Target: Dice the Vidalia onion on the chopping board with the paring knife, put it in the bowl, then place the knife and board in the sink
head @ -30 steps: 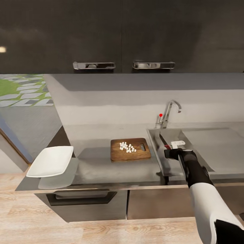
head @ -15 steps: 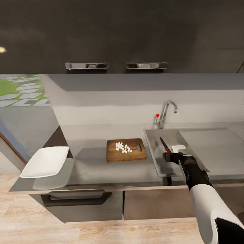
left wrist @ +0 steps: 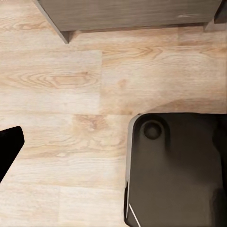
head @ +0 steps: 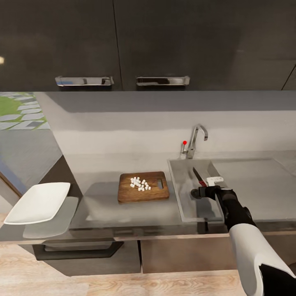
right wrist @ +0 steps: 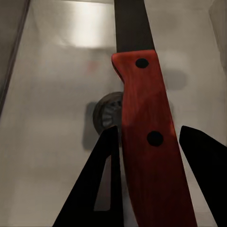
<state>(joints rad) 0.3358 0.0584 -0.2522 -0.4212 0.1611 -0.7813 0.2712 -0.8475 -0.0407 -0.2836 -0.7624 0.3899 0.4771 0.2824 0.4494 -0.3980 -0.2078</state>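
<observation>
- 1 right gripper [right wrist: 147,177] over the sink [head: 181,205] basin; 2 dark fingers [right wrist: 101,182] spread, red handle of the paring knife [right wrist: 144,142] between them. One finger seems against the handle, gap on the other side; can't tell if it's gripped or lying loose.
- Head view: knife [head: 199,176] blade points toward the back wall, inside the basin, round drain [right wrist: 106,113] under the handle.
- 1 chopping board [head: 143,187] just left of the sink, flat on the countertop [head: 102,205], bare counter all round it.
- Diced onion [head: 139,184]: small white bits clustered mid-board, too tiny to count.
- 1 bowl [head: 38,202] at far left counter edge, overhanging the corner, well apart from board.
- 1 faucet [head: 195,139] behind basin, red dot beside it.
- Left wrist view: wood floor [left wrist: 61,94], dark robot base [left wrist: 175,170], cut off by frame.
</observation>
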